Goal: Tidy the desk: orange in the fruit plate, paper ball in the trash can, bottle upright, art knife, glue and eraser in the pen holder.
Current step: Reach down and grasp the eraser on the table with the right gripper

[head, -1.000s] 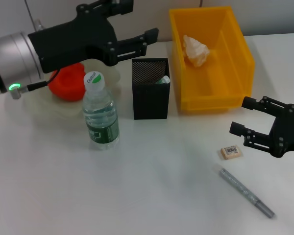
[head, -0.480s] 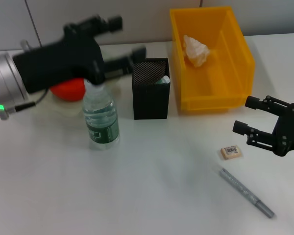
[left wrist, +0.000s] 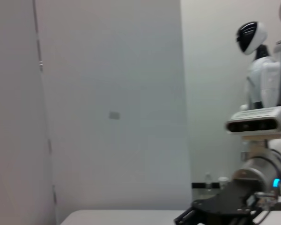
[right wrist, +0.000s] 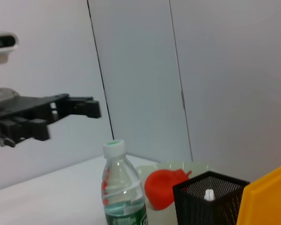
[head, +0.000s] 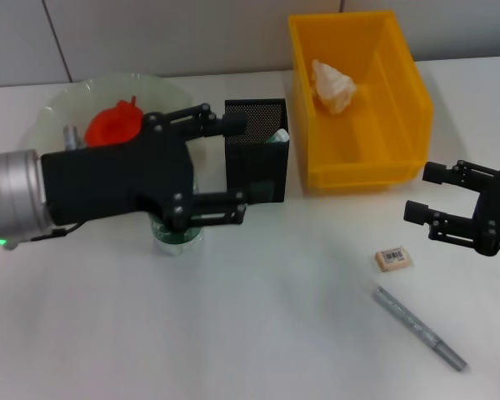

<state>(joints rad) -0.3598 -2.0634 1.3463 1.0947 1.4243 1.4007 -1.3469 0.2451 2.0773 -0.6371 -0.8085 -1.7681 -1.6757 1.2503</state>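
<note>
A white tabletop (head: 258, 333) carries everything. Taking the black mesh pen holder (head: 257, 162) as the landmark: the yellow plastic bin (head: 400, 125) stands just beside it on the right, and a pale green plate (head: 67, 104) sits to its left. An upright water bottle (right wrist: 122, 192) stands to its front left, near the plate. Well apart, to the front right of the pen holder, lies a small eraser (head: 392, 258) with a barcode label, and just beyond that a slim grey art knife (head: 419, 327), lying diagonally.

Black left end effector (head: 225, 167), seemingly silver-sleeved, green light.
</note>
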